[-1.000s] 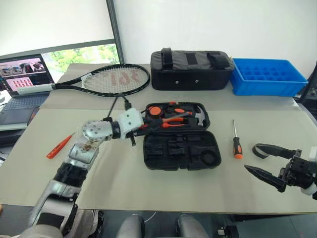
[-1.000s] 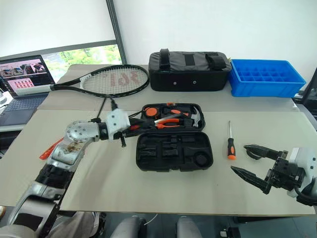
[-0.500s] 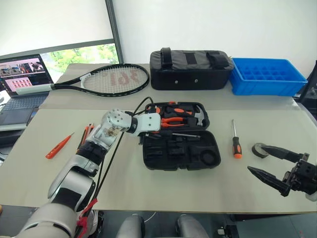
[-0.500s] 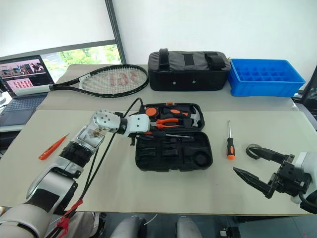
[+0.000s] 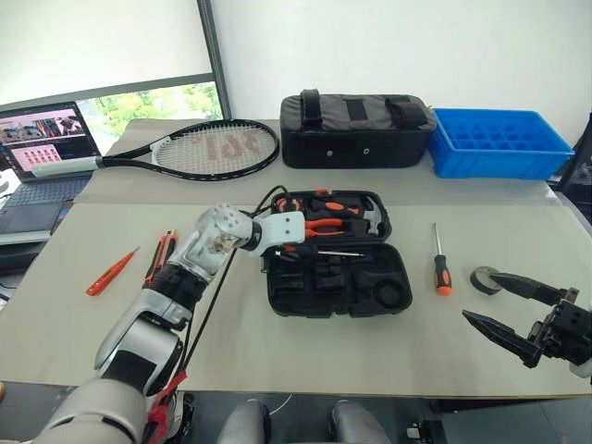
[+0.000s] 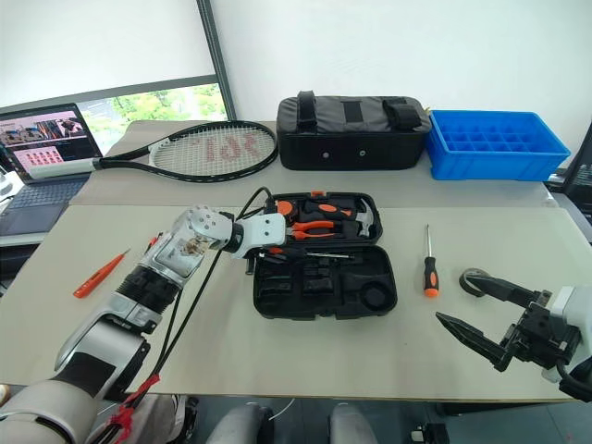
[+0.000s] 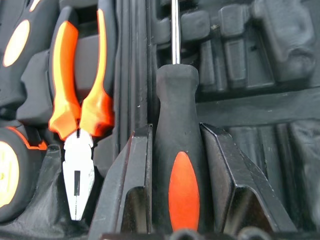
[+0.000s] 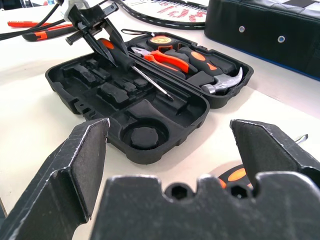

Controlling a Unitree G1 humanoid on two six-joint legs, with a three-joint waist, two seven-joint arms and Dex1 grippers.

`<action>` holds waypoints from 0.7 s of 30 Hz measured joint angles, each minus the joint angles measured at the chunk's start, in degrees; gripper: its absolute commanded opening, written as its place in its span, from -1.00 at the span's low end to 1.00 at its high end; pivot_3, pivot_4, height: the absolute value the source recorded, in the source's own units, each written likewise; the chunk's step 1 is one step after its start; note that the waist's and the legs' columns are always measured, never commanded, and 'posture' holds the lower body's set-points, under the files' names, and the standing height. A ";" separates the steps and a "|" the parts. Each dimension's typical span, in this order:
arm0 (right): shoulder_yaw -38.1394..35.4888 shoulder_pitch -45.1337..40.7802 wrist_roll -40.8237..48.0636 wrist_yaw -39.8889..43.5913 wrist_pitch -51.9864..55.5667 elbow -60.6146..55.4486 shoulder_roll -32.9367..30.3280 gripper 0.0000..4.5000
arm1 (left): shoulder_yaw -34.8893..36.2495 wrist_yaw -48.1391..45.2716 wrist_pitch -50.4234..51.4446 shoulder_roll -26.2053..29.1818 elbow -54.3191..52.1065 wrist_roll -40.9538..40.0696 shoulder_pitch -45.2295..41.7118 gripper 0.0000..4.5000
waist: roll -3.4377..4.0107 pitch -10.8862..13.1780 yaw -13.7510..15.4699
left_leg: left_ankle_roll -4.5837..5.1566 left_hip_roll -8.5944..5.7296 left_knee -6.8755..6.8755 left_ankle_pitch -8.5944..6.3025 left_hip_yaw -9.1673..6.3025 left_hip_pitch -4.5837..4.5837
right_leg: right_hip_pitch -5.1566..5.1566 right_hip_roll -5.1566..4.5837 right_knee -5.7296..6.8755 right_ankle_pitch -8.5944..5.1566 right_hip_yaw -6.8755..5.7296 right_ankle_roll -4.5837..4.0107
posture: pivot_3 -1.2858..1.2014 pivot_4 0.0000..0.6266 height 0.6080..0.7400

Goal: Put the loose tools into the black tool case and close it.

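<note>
Left gripper (image 7: 176, 165) lowered screwdriver (image 7: 181, 150) over case (image 5: 370, 296) — tip seemingly touching

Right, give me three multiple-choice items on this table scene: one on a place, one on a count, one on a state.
1. Where does the small black tape roll lie?
A. on the table by the right gripper
B. inside the blue plastic compartment tray
C. on the tennis racket

2. How many orange-and-black screwdrivers lie loose on the table right of the open black moulded-plastic tool case?
A. none
B. one
C. three

3. What is the left gripper doing?
A. hanging open
B. clamping the pliers
C. shut on an orange-and-black-handled screwdriver

Answers: 1 A, the roll sits beside the open fingers. 2 B, a single loose screwdriver lies there. 3 C, the fingers press the handle over the case.
</note>
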 measured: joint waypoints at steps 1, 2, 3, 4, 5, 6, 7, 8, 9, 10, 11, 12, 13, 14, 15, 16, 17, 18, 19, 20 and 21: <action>0.00 0.00 -0.12 0.07 -0.04 0.04 0.00 1.00 | 0.01 0.37 0.36 0.02 -0.02 0.06 0.00 -0.58 | 0.01 -0.01 -0.02 | 0.00 0.00 0.00 0.00 0.00 0.02 | 0.01 0.00 0.02 0.00 0.01 0.00 | 0.03 -0.52 0.49; 0.00 0.00 -0.15 0.12 -0.05 0.10 0.00 1.00 | 0.01 0.40 0.47 0.02 -0.06 0.07 0.02 -0.58 | 0.02 -0.01 -0.03 | 0.00 0.00 0.00 0.00 0.00 0.02 | 0.01 0.00 0.02 0.00 0.00 0.00 | 0.03 -0.52 0.49; 0.00 -0.01 -0.16 0.23 -0.07 0.17 0.00 1.00 | 0.01 0.39 0.62 0.04 -0.21 0.07 0.09 -0.58 | 0.04 -0.02 -0.04 | 0.00 0.00 0.00 0.00 0.00 0.03 | 0.01 0.00 0.03 0.00 0.01 0.00 | 0.03 -0.52 0.49; 0.00 -0.01 -0.18 0.32 -0.10 0.25 0.00 1.00 | 0.01 0.36 0.71 0.07 -0.39 0.07 0.21 -0.12 | 0.05 -0.03 -0.06 | 0.00 0.00 0.00 0.00 0.00 0.03 | 0.01 0.00 0.03 0.00 0.01 0.00 | 0.03 -0.52 0.49; 0.00 -0.02 -0.19 0.45 -0.14 0.40 0.00 1.00 | 0.01 0.28 0.76 0.14 -0.67 0.07 0.46 -0.06 | 0.07 -0.04 -0.06 | 0.00 0.00 0.00 0.00 0.00 0.03 | 0.01 0.00 0.04 0.00 0.01 0.00 | 0.03 -0.52 0.49; 0.00 -0.04 -0.20 0.57 -0.16 0.57 0.00 1.00 | 0.00 0.19 0.77 0.16 -0.96 0.07 0.68 0.12 | 0.07 -0.04 -0.04 | 0.00 0.00 0.00 0.00 0.00 0.03 | 0.01 0.00 0.04 0.00 0.01 0.00 | 0.03 -0.52 0.49; 0.00 -0.07 -0.22 0.65 -0.16 0.64 0.00 1.00 | -0.01 0.16 0.80 0.16 -1.06 0.07 0.83 0.26 | 0.07 -0.04 -0.03 | 0.00 0.00 0.01 0.00 0.00 0.02 | 0.01 0.00 0.04 0.00 0.01 0.00 | 0.03 -0.52 0.49; 0.00 -0.11 -0.23 0.73 -0.18 0.68 0.00 1.00 | -0.05 0.24 0.93 0.20 -1.04 0.34 1.14 0.44 | 0.07 -0.04 -0.05 | 0.00 0.00 0.01 0.00 0.00 0.02 | 0.00 0.00 0.04 0.00 0.01 0.00 | 0.03 -0.52 0.49; 0.00 -0.11 -0.25 0.77 -0.19 0.76 0.00 1.00 | -0.01 0.22 0.93 0.19 -1.09 0.21 1.23 0.61 | 0.07 -0.04 -0.01 | 0.00 0.00 0.02 0.00 0.00 0.02 | 0.01 0.00 0.04 0.00 0.01 0.00 | 0.03 -0.52 0.49; 0.00 -0.25 -0.28 0.81 -0.20 0.81 0.00 1.00 | 0.18 0.58 1.02 0.16 -1.31 0.05 1.20 0.78 | 0.08 -0.05 0.06 | 0.00 0.00 0.03 0.00 0.00 0.02 | 0.01 0.00 0.05 0.00 0.00 0.00 | 0.03 -0.52 0.49; 0.00 -0.40 -0.28 0.84 -0.24 0.82 0.00 1.00 | 0.54 0.68 1.48 0.18 -1.36 -0.03 1.19 0.93 | 0.09 -0.06 0.04 | 0.00 0.00 0.04 0.00 0.00 0.02 | 0.01 0.00 0.06 0.00 0.01 0.00 | 0.03 -0.52 0.49; 0.00 -0.42 -0.29 0.89 -0.28 0.86 0.00 1.00 | 1.05 0.64 1.98 0.21 -1.38 -0.23 1.19 0.99 | 0.09 -0.06 0.03 | 0.00 0.00 0.04 0.00 0.00 0.02 | 0.01 0.00 0.07 0.00 0.01 0.00 | 0.03 -0.52 0.49; 0.00 -0.43 -0.32 0.92 -0.32 0.98 0.00 1.00 | 1.22 0.54 2.21 0.35 -1.46 -0.48 1.19 0.99 | 0.09 -0.06 0.03 | 0.00 0.00 0.04 0.00 0.00 0.02 | 0.01 0.00 0.07 0.00 0.01 0.00 | 0.03 -0.52 0.49; 0.00 -0.46 -0.43 0.93 -0.42 1.08 0.00 1.00 | 1.25 0.28 2.43 0.57 -1.59 -0.65 1.15 0.99 | 0.10 -0.06 0.02 | 0.00 0.00 0.03 0.00 0.00 0.02 | 0.00 0.00 0.07 0.00 0.01 0.00 | 0.03 -0.52 0.49; 0.00 -0.47 -0.63 0.92 -0.55 1.11 0.00 1.00 | 1.32 0.13 2.49 0.81 -1.74 -0.71 1.05 0.99 | 0.10 -0.06 0.02 | 0.00 0.00 0.03 0.00 0.00 0.01 | 0.00 0.00 0.07 0.00 0.01 0.00 | 0.03 -0.52 0.49; 0.00 -0.47 -0.82 0.91 -0.64 1.11 0.00 1.00 | 1.49 0.08 2.46 1.02 -1.81 -0.78 0.74 0.99 | 0.09 -0.05 0.04 | 0.00 0.00 0.04 0.00 0.00 0.01 | -0.01 0.00 0.07 0.00 0.00 -0.01 | 0.03 -0.52 0.49; 0.01 -0.48 -0.91 0.90 -0.69 1.10 0.00 1.00 | 1.87 0.10 2.40 1.07 -1.84 -0.85 0.43 0.99 | 0.09 -0.05 0.06 | 0.00 0.00 0.04 0.00 0.00 0.01 | -0.01 0.00 0.07 0.00 0.00 0.00 | 0.03 -0.52 0.49; 0.01 -0.49 -1.20 0.87 -0.85 1.10 0.04 1.00 | 3.14 0.32 2.19 0.98 -1.81 -1.64 -0.28 0.99 | 0.09 -0.05 0.09 | 0.00 -0.01 0.04 0.00 -0.01 0.00 | -0.01 0.00 0.07 0.00 0.00 0.00 | 0.03 -0.52 0.49; 0.01 -0.47 -1.32 0.83 -0.99 1.10 0.12 1.00 | 4.33 0.60 2.01 0.67 -1.74 -2.73 -1.15 0.99 | 0.09 -0.05 0.10 | 0.00 0.00 0.05 0.00 -0.01 0.00 | -0.01 0.00 0.06 0.00 -0.01 0.00 | 0.03 -0.52 0.49; 0.01 -0.47 -1.32 0.78 -1.05 1.10 0.18 1.00 | 5.66 0.97 1.89 -0.08 -1.70 -3.61 -1.92 0.76 | 0.09 -0.06 0.11 | 0.00 -0.01 0.05 0.00 -0.01 -0.01 | -0.01 -0.01 0.06 0.00 0.00 0.00 | 0.03 -0.52 0.49; 0.03 -0.48 -1.33 0.72 -1.08 1.09 0.27 1.00 | 7.37 1.64 1.87 -1.55 -1.52 -5.31 -2.67 0.66 | 0.11 -0.07 0.23 | 0.00 -0.02 0.06 0.00 -0.01 -0.02 | 0.01 -0.03 0.05 0.00 0.00 0.00 | 0.03 -0.52 0.49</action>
